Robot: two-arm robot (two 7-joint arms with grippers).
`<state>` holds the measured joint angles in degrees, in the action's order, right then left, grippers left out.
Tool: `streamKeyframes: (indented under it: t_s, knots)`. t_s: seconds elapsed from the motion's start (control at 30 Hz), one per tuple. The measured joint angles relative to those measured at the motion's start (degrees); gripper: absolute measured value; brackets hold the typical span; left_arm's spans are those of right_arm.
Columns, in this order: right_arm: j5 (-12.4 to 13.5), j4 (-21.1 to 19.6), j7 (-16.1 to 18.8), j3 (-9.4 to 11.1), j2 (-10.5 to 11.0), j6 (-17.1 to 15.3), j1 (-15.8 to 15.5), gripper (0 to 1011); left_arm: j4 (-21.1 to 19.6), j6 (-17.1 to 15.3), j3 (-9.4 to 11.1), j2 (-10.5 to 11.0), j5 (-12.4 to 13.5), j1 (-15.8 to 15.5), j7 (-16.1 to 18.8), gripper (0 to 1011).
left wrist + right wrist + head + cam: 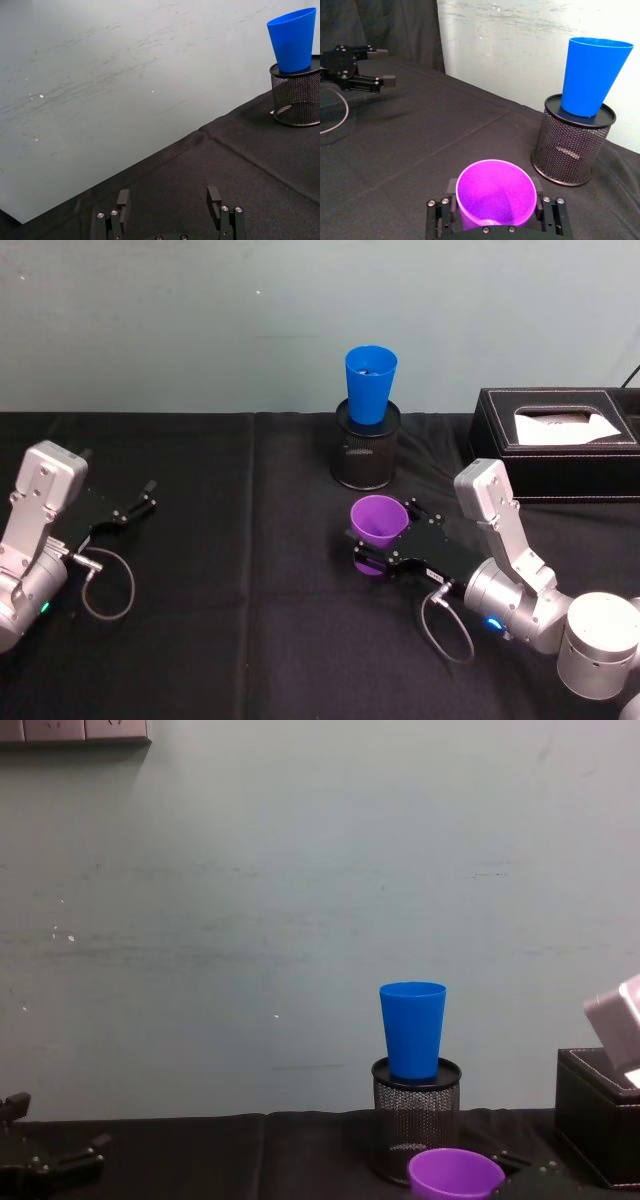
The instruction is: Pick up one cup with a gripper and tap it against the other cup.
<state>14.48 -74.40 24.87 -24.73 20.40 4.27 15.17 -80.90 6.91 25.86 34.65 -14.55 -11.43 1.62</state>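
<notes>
The purple cup (377, 530) stands upright between the fingers of my right gripper (385, 538), which is open around it; the right wrist view shows its open mouth (496, 196) between the jaws. The blue cup (369, 384) sits upright on top of a black mesh pen holder (366, 447) behind the purple cup, also seen as the blue cup (593, 75) and blue cup (412, 1029). There is a gap between the two cups. My left gripper (148, 496) rests open at the table's left side, holding nothing.
A black tissue box (556, 443) stands at the back right, close to my right arm. The table is covered in black cloth (240, 590), with a pale wall right behind the pen holder.
</notes>
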Motion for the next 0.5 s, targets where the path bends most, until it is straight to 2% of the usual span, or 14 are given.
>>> streamKeyframes:
  t_s: [0.03, 0.07, 0.13, 0.2, 0.37, 0.5]
  knots:
    - [-0.05, -0.01, 0.04, 0.22, -0.1, -0.04, -0.09, 885, 0.0, 0.0, 0.0, 0.0, 0.0, 0.0, 0.0, 1000]
    - [-0.05, -0.01, 0.04, 0.22, -0.1, -0.04, -0.09, 885, 0.0, 0.0, 0.0, 0.0, 0.0, 0.0, 0.0, 1000]
    - [-0.08, -0.26, 0.14, 0.61, -0.29, -0.08, -0.29, 960, 0.0, 0.0, 0.0, 0.0, 0.0, 0.0, 0.0, 1000]
    - [-0.1, -0.65, 0.2, 0.9, -0.38, -0.08, -0.48, 991, 0.0, 0.0, 0.0, 0.0, 0.0, 0.0, 0.0, 1000]
    - [-0.08, -2.44, 0.15, 1.57, -0.25, -0.08, -1.2, 1004, 0.0, 0.0, 0.0, 0.0, 0.0, 0.0, 0.0, 1000]
    - [-0.36, -7.84, -1.0, 2.95, 0.98, -0.08, -3.16, 1004, 0.0, 0.0, 0.0, 0.0, 0.0, 0.0, 0.0, 1000]
